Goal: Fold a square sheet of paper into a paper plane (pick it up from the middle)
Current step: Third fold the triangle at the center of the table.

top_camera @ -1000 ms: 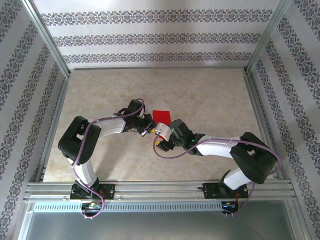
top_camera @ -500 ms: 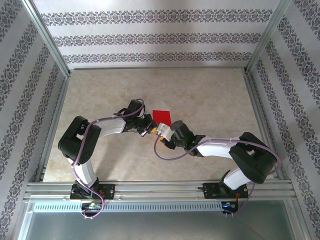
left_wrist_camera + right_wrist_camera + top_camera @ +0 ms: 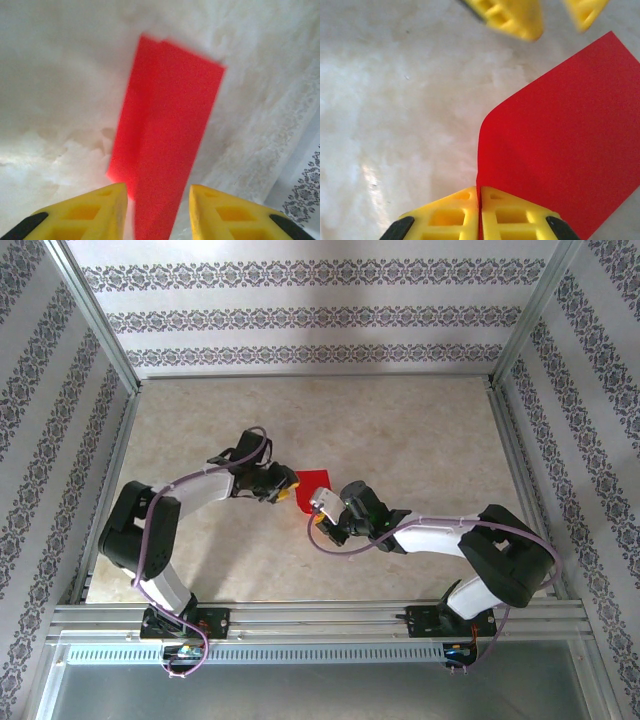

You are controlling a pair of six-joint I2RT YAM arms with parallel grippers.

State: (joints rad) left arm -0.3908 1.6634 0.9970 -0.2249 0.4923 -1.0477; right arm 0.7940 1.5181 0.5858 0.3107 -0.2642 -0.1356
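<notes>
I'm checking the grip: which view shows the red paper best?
Right wrist: the red paper is large and sharp, its edge pinched by the shut right pincer. Left wrist shows it blurred; top view, a small patch.

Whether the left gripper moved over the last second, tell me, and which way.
Yes. In the top view the left gripper has shifted leftward, toward the left side rail, its tips at the edge of the square sheet of paper.

1. Left arm (image 3: 205,483) and right arm (image 3: 430,535): white link shells, bulky black joints
2. A purple cable (image 3: 335,553) loops along each arm
3. Left gripper (image 3: 156,186) and right gripper (image 3: 479,189): yellow fingers with moulded recesses, black rear patches
</notes>
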